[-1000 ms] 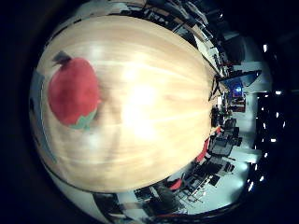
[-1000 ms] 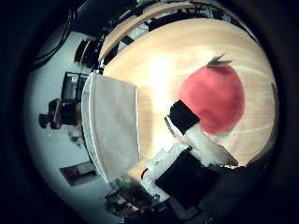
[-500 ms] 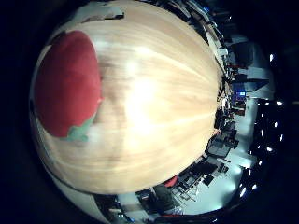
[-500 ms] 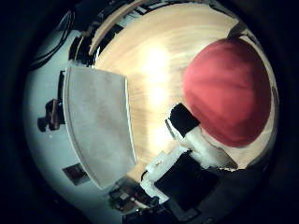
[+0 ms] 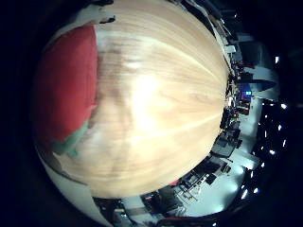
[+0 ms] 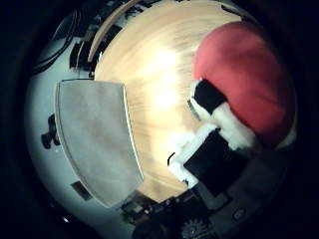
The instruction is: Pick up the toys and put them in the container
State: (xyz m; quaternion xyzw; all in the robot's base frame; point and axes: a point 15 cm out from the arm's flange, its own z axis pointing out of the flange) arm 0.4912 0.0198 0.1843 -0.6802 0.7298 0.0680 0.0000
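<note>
We see a large round red soft toy with a green leafy bit at one end (image 5: 66,90) lying on the pale wooden tabletop (image 5: 161,104), filling much of both palm views, so it sits close under the palm. In the thumb side view a white and black finger (image 6: 214,107) of the right hand (image 6: 219,149) reaches out with its black tip right at the edge of the red toy; we cannot tell if it touches. We cannot tell whether the fingers are apart or curled, only that part shows. On the far side of that finger from the toy, on the table near its edge, stands a grey rectangular container (image 6: 94,139)
</note>
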